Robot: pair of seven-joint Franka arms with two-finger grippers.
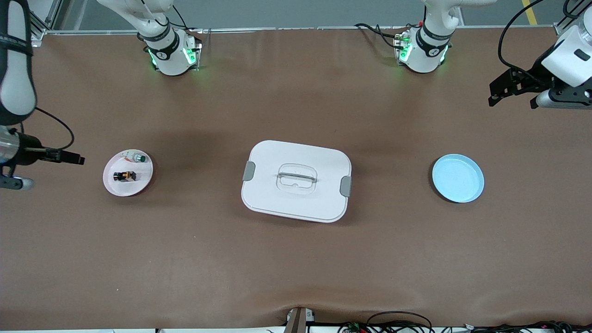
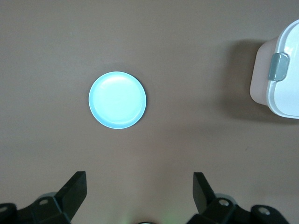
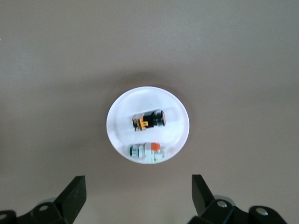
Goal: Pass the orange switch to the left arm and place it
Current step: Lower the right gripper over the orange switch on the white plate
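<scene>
Brown table surface, both arm bases at the edge farthest from the front camera. Orange switch (image 1: 125,175) lies on its side in a small white dish (image 1: 111,185) toward the right arm's end of the table. Its long axis runs roughly along the table's length, between the two arm ends. Sharing the dish: a silver part with a green cap (image 1: 138,158), just beside the switch and farther from the front camera; apart or touching, cannot tell.

Right gripper (image 1: 69,157) hangs over bare table just outside the dish, at the right arm's end. Jaws spread wide, nothing between them. In the right wrist view the switch (image 3: 148,120) sits ahead of the fingers (image 3: 74,196), lengthwise across the gap between them.

Judgement: right arm is clearly the nearer one. To pinch across the switch's narrow width, the wrist would likely need to turn.

Box (image 1: 296,180) stands mid-table, lid on, directly between the dish and a pale blue plate (image 1: 458,178) toward the left arm's end. Any handover path would have to go over or around it.

Left gripper (image 1: 513,88) waits over the table at its own end, jaws wide, nothing held.
</scene>
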